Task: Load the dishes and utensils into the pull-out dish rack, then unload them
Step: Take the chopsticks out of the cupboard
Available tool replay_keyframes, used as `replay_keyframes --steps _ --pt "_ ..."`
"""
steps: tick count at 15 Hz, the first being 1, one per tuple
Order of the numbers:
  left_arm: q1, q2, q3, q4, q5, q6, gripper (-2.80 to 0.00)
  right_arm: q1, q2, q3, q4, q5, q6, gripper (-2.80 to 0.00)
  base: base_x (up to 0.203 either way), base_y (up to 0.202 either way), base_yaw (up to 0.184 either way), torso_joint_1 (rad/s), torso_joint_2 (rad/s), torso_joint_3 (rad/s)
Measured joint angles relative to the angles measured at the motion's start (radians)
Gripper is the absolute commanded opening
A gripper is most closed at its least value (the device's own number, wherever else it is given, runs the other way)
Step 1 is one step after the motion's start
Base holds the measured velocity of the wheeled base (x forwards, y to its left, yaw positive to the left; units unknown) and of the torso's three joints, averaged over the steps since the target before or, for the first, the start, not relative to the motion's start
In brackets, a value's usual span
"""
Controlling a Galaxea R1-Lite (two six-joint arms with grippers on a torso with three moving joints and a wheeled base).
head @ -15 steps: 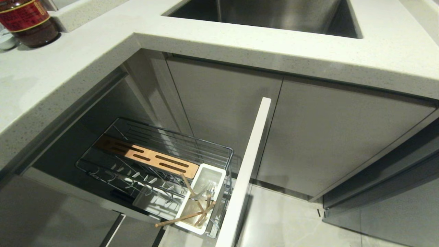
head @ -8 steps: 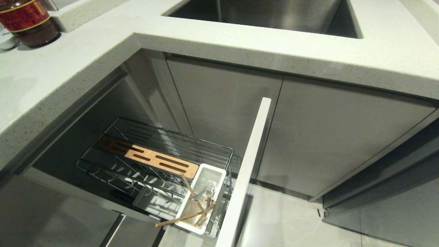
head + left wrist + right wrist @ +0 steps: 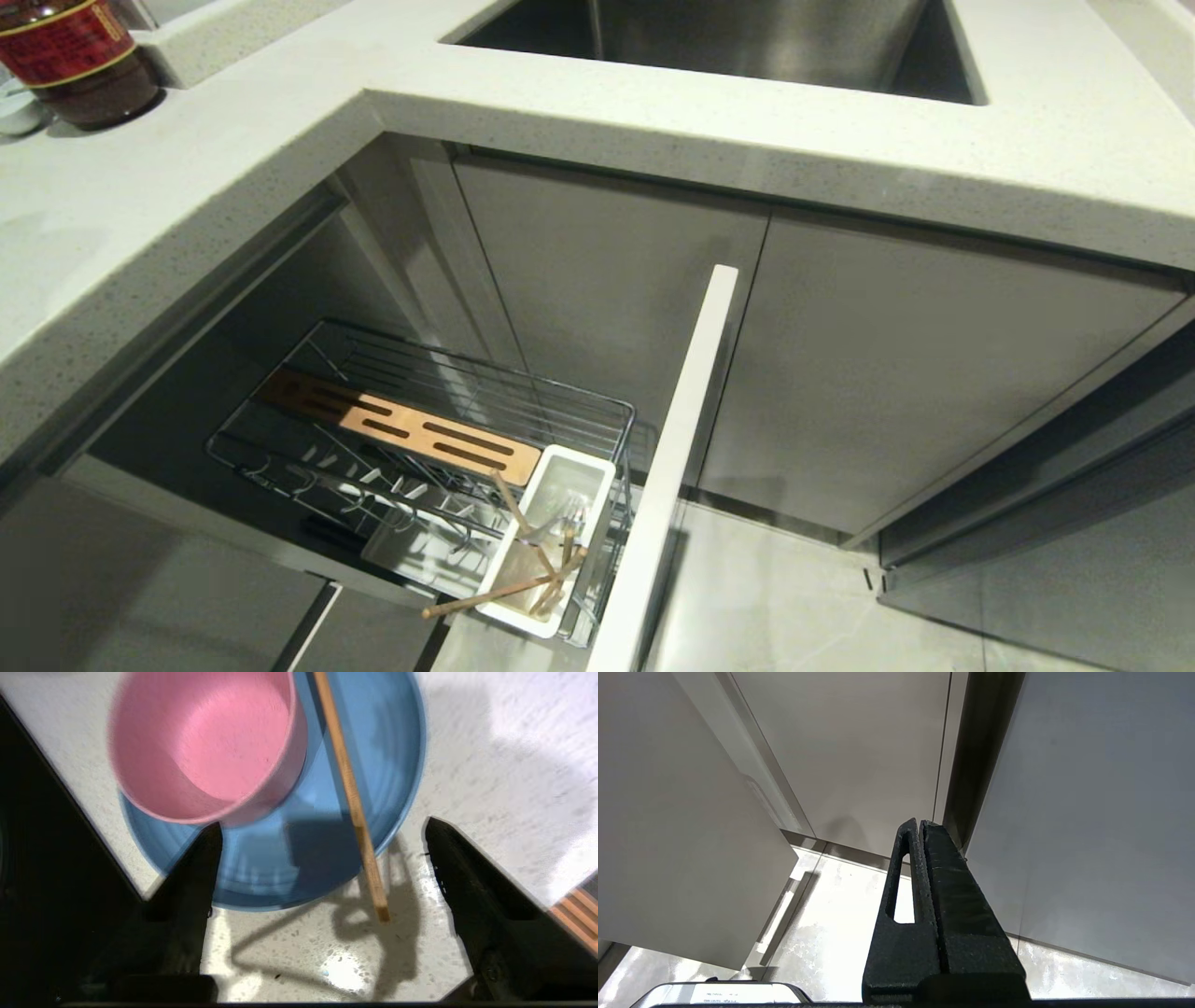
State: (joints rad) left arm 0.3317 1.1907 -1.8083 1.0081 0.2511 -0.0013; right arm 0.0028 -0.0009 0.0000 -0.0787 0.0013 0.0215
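In the left wrist view a deep pink bowl (image 3: 210, 742) sits on a light-blue plate (image 3: 261, 877) on the speckled counter (image 3: 490, 765). One wooden chopstick (image 3: 348, 784) lies across the plate, its end overhanging the counter. My left gripper (image 3: 321, 823) hovers open above the plate's near rim, holding nothing. The head view shows the pull-out dish rack (image 3: 616, 403) drawn out. In its white utensil cup (image 3: 597, 476) a chopstick (image 3: 485, 595) leans beside a silver fork (image 3: 571, 518). My right gripper (image 3: 920, 823) is shut and empty, low by the cabinet doors.
The rack's wooden strip (image 3: 401, 429) and white front panel (image 3: 681, 420) stand below the counter corner. A steel sink (image 3: 747, 37) is at the back, a red-labelled jar (image 3: 75, 56) far left. The counter drops off close beside the plate. A wood-striped edge (image 3: 574, 910) shows nearby.
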Motion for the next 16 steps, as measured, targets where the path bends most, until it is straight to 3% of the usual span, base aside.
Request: replay_keyframes --steps 2,5,10,13,16 --pt "-0.017 -0.048 0.010 -0.052 -0.001 -0.023 -2.80 0.000 0.000 0.000 0.000 0.000 0.000 -2.80 0.000 0.000 0.000 0.000 0.00 0.000" --pt "-0.099 -0.122 0.029 -0.159 -0.003 -0.088 -2.80 0.000 0.000 0.000 0.000 0.000 0.000 -2.80 0.000 0.000 0.000 0.000 0.00 0.000" --pt "-0.308 -0.154 0.029 -0.288 -0.095 -0.337 -2.80 0.000 0.000 0.000 0.000 0.000 0.000 -2.80 0.000 0.000 0.000 0.000 0.00 0.000" --pt "-0.463 -0.126 0.030 -0.245 -0.170 -0.449 -2.80 0.000 0.000 0.000 0.000 0.000 0.000 -2.80 0.000 0.000 0.000 0.000 0.00 0.000" --pt "-0.637 -0.068 0.032 -0.112 -0.254 -0.463 -2.80 0.000 0.000 0.000 0.000 0.000 0.000 -2.80 0.000 0.000 0.000 0.000 0.00 0.000"
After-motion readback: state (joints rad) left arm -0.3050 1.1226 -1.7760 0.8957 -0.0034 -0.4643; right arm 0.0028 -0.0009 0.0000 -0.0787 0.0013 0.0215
